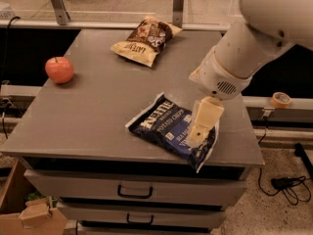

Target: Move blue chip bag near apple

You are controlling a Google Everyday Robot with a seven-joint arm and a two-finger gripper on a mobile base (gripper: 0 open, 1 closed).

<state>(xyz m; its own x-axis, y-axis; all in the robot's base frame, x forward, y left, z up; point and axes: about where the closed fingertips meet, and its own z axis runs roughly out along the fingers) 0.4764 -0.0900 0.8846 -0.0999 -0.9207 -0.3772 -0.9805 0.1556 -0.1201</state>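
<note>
gripper (199, 130) over right part of blue chip bag (164, 126) | grip state unclear | apple (59, 69) at left of cabinet top (98, 106), well apart

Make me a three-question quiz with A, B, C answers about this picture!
1. What colour is the apple? A green; B red-orange; C purple.
2. Where is the tool? A touching the apple; B out of sight; C over the blue chip bag.
3. How is the blue chip bag? A standing upright; B lying flat on the table; C hanging in air.
Answers: B, its skin looks red-orange; C, it hangs over one end of the bag; B, it rests flat near the front edge.
</note>
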